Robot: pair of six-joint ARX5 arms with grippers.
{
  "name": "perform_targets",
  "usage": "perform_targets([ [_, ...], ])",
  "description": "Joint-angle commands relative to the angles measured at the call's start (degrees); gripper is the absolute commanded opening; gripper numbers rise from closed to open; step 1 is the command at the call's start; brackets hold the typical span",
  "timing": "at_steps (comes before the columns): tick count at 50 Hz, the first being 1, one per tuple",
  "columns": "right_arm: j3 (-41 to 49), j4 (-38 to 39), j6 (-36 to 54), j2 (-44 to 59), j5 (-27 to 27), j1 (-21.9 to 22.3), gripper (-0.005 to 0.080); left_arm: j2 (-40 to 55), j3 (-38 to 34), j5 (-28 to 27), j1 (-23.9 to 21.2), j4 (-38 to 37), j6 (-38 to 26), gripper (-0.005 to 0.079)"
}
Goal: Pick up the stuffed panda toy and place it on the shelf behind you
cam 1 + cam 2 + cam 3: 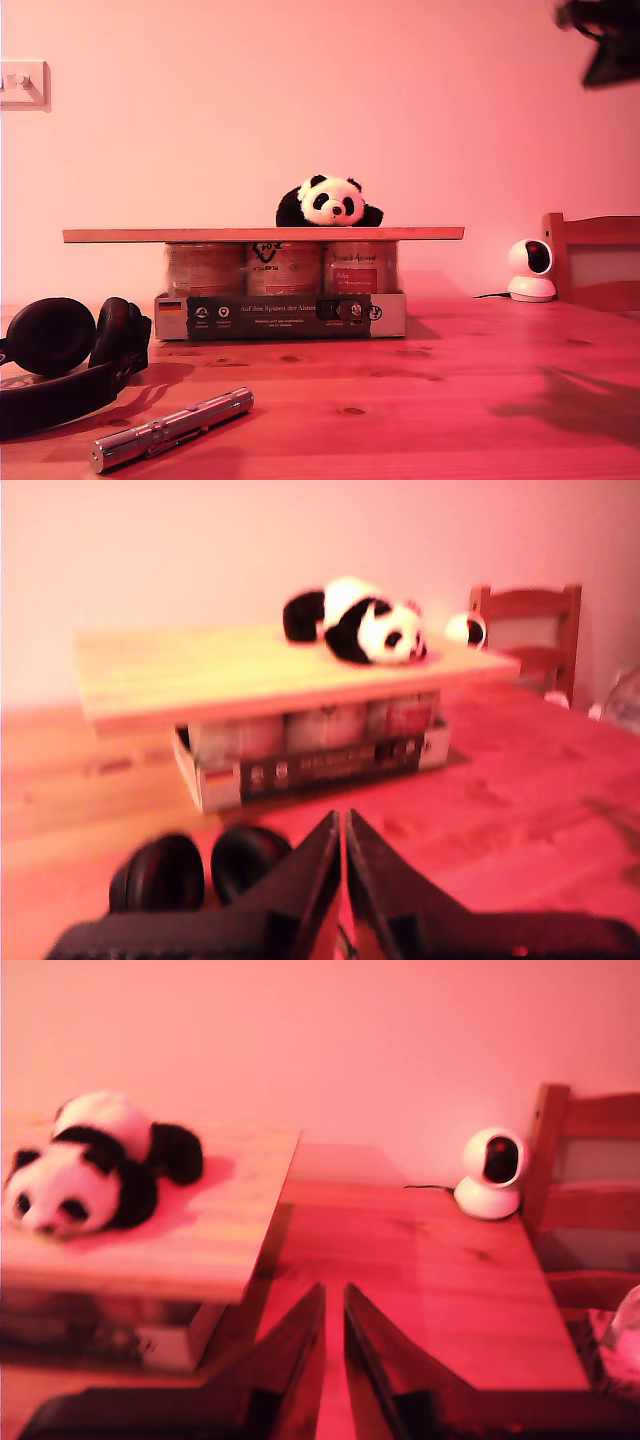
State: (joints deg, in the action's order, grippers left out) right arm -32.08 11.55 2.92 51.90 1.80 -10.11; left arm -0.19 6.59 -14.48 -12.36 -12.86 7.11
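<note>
The small round plush panda with a white face and black ears and limbs (329,203) lies belly-down on the long thin light-brown wooden plank (180,235), a little past the plank's middle toward the exterior view's right. So, as I judge it, the placing is done and only the backing-off is left.

My first gripper (342,830) has its black jaws pressed together on nothing. My second gripper (333,1305) shows a narrow slit between its tips, nearly closed and also empty. Both hang well apart from the toy. A blurred dark arm part (605,40) shows at 2 o'clock in the exterior view; I cannot tell which arm it is.

The risk I see is the plank itself. It rests loose across the tops of the jars (283,266) and overhangs them at both ends (more at the exterior view's left), so a knock on either end could tip it and roll the panda off. The toy's nearness to the front edge adds to that.

The black printed cardboard tray (280,316) on the red-brown wooden table (450,390) holds three pale labelled jars in a row. Black padded headphones (60,360) sit at 8 o'clock in the exterior view, a silver metal torch (170,428) at 7 o'clock, and a white round camera (531,270) at 3 o'clock.
</note>
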Motion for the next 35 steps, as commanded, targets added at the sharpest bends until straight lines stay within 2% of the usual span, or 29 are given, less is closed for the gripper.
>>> perform_targets([
  [1, 1.38, 1.18, -0.04, -3.06, -0.68, 0.0, 0.0035, -0.52, 0.5, -0.04, -0.17, -0.13, -0.04, -0.0021],
  [6, 3.1, -0.48, -0.04, -7.28, -2.84, -0.11, 0.0035, -0.52, 0.5, -0.04, -0.17, -0.55, -0.04, -0.0021],
  [14, 4.76, -4.15, 0.42, -14.29, -2.91, -1.42, 0.0035, -0.52, 0.5, 0.09, -0.17, -0.96, -0.09, -0.0021],
  [25, 5.09, -11.02, 0.59, -22.05, -2.84, -5.14, 0.0035, -0.52, 0.5, 11.34, -0.13, -0.39, -1.36, -0.0021],
  [35, 5.09, -14.71, 0.72, -26.6, -2.82, -9.31, 0.0035, -0.52, 0.5, 11.96, -0.13, -1.81, -1.49, -0.0021],
])
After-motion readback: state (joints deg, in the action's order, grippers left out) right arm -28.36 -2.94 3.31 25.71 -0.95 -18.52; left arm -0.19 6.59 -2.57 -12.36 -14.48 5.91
